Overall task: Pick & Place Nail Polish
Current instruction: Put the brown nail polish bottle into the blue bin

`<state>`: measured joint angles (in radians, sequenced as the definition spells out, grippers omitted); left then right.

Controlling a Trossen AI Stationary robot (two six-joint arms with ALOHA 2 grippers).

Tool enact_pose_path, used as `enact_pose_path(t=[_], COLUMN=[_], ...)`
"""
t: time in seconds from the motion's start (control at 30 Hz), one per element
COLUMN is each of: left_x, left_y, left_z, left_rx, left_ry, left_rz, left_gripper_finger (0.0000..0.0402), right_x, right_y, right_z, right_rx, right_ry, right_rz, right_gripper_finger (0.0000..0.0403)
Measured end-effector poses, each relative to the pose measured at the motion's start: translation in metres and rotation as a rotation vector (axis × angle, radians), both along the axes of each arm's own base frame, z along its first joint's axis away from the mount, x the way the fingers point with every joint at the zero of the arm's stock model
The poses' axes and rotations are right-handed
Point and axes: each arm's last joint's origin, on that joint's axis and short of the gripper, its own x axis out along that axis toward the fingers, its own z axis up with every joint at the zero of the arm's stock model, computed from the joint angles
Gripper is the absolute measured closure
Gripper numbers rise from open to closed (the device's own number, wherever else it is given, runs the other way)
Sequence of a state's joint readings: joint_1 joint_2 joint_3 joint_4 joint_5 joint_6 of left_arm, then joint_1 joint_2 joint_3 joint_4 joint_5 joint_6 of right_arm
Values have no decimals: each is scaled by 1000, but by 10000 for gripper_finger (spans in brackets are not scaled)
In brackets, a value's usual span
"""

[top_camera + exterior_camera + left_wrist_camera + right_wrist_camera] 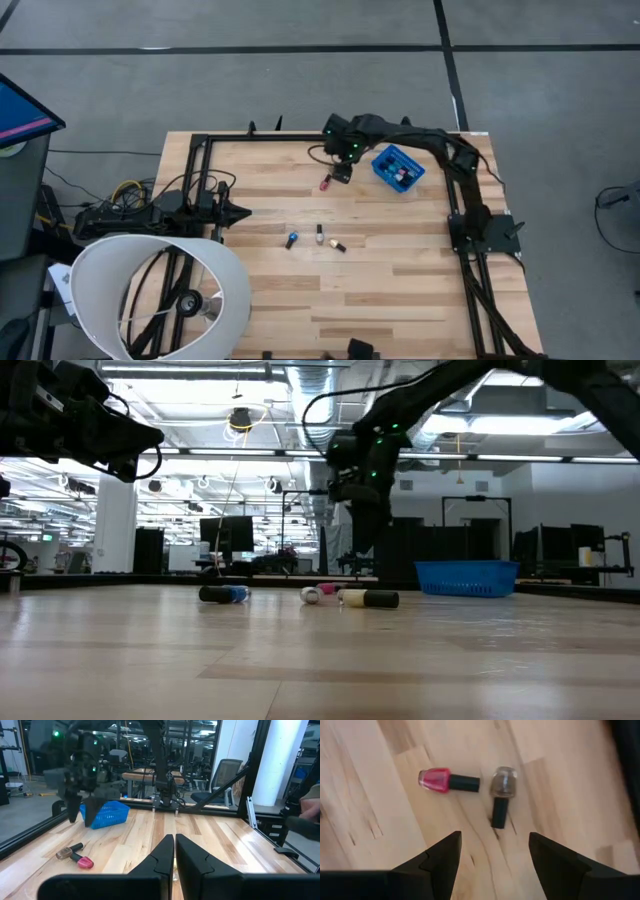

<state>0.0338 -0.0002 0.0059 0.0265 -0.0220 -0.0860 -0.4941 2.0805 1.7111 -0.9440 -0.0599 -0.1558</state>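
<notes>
A pink nail polish bottle (436, 779) with a black cap lies on its side on the wood table beside a clear greyish bottle (503, 784) with a black cap. My right gripper (492, 855) is open and empty above them, near the table's far side (342, 172). Three more bottles lie mid-table: a blue one (292, 240), a pale one (320, 234) and a dark-capped one (338, 245). My left gripper (240, 211) waits shut and empty at the table's left; it also shows in its own wrist view (174, 855).
A blue plastic bin (398, 167) holding several bottles stands at the far right, just right of my right gripper. A black frame (200, 150) runs along the table's left, far and right sides. A large white round shade (150, 290) covers the near left corner.
</notes>
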Motion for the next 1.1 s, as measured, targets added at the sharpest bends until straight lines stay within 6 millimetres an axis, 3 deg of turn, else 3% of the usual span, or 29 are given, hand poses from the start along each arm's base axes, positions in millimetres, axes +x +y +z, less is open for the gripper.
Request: enact_pose_path(t=[0.2, 0.53, 0.7, 0.87, 1.1], left_x=[0, 0, 0, 0, 0], left_y=[0, 0, 0, 0, 0], left_z=[0, 0, 0, 0, 0], left_rx=[0, 0, 0, 0, 0], left_ry=[0, 0, 0, 0, 0], left_rz=[0, 0, 0, 0, 0], left_gripper_finger=[390, 390, 390, 390, 390], right_x=[13, 18, 18, 18, 15], right_y=[-3, -11, -13, -13, -18], right_z=[-18, -59, -68, -68, -69], right_rx=[13, 48, 60, 47, 48], right_ry=[41, 114, 134, 140, 141], right_rz=[44, 61, 61, 81, 67], right_gripper_finger=[178, 182, 193, 226, 312])
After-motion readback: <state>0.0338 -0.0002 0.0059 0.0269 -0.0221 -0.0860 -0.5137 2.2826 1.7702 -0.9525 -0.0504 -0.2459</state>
